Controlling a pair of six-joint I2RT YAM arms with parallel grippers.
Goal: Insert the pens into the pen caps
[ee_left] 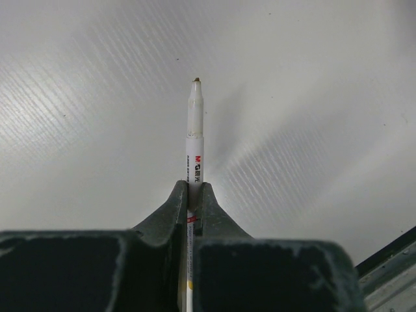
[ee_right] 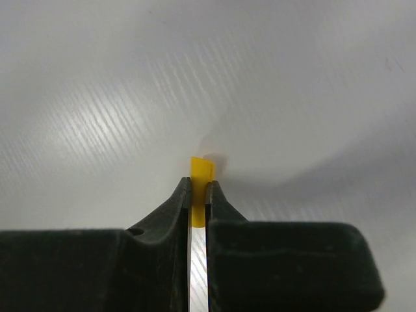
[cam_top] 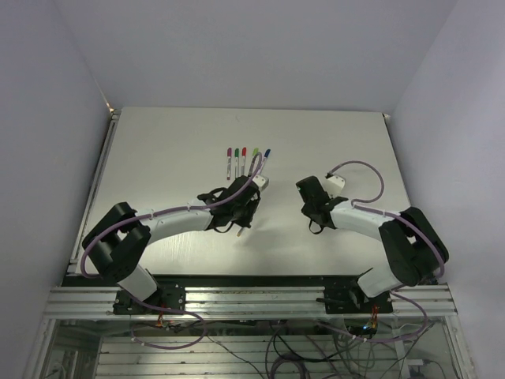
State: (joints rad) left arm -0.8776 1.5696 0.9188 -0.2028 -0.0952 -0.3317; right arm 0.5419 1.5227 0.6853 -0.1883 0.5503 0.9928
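My left gripper [ee_left: 194,188] is shut on a thin white pen [ee_left: 195,123]. The pen's bare, uncapped tip points away from the fingers, above the white table. My right gripper [ee_right: 197,185] is shut on a small yellow pen cap [ee_right: 202,168], which sticks out just past the fingertips, close to the table. In the top view the left gripper [cam_top: 239,212] and the right gripper [cam_top: 316,209] are at mid-table, roughly a hand's width apart. The held cap is hidden there. Several pens with coloured ends [cam_top: 244,160] lie in a row just beyond the left gripper.
The white table [cam_top: 158,158] is walled at the back and both sides. A metal rail [cam_top: 252,296] with the arm bases runs along the near edge. Purple cables loop over both arms.
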